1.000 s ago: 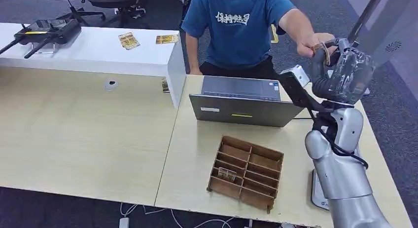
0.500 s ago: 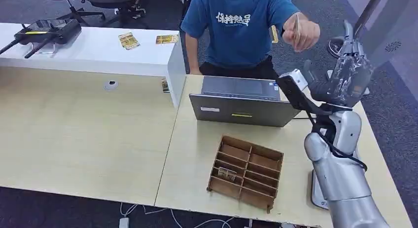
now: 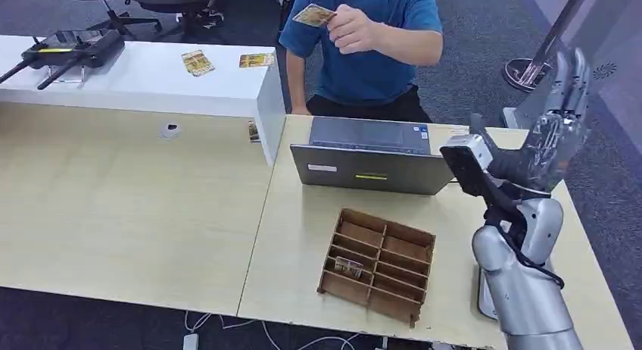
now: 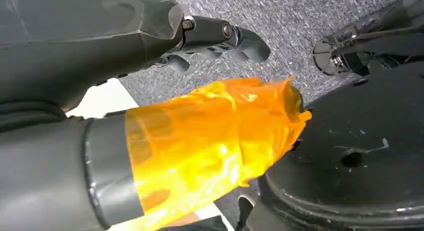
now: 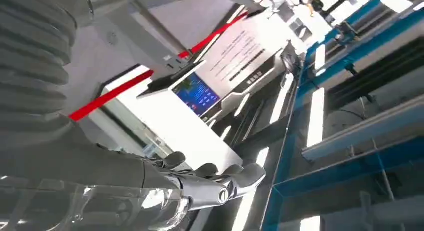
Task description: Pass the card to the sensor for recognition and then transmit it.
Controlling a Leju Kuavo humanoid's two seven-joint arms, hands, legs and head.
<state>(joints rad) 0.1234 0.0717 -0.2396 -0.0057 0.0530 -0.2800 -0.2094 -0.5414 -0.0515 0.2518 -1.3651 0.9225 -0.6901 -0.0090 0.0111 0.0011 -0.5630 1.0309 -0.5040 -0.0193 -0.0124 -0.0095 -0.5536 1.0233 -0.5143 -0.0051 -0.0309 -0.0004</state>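
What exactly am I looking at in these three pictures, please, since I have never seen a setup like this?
A humanoid robot with two arms. The wide picture is from its head, looking down at a table. Its right hand is raised, fingers spread, holding nothing. A seated person's hand holds the card. On the table sit a laptop and a wooden divider tray with one card inside. The other two pictures come from wrist cameras: the left hand hangs over carpet, the right one looks upward past its own hand.

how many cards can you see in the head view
5: one in the person's hand, two on the white counter, one beside the counter's end, one in the wooden organizer. Others may be hidden.
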